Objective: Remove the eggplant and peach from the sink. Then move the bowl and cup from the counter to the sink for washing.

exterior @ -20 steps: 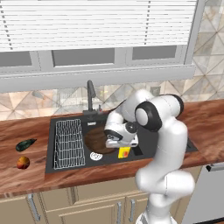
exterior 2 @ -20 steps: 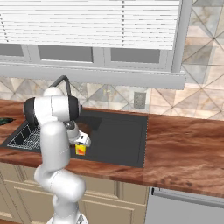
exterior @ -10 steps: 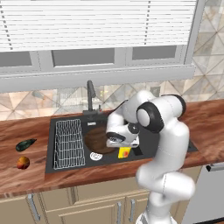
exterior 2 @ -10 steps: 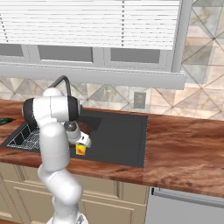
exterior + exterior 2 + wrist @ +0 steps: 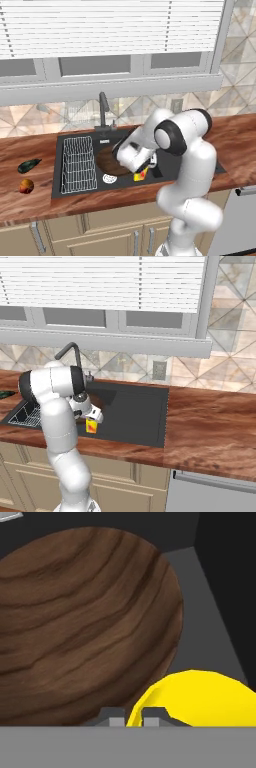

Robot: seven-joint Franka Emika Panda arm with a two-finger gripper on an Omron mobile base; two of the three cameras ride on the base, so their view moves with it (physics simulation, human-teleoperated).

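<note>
Hand view: yellow cup [image 5: 200, 699] pinched at its rim by the closed hand [image 5: 133, 716], over the sink [image 5: 192, 172] basin beside the wooden bowl [image 5: 85, 622]. Eggplant [image 5: 28, 165] and peach [image 5: 26, 186] near the worktop's [image 5: 30, 205] left edge.

One eggplant [image 5: 28, 165] and one peach [image 5: 26, 186] lie near the surface's [image 5: 30, 205] left edge. One sink [image 5: 165, 176] holds one bowl [image 5: 85, 622], one wire rack [image 5: 79, 164] and one cup [image 5: 200, 699].
</note>
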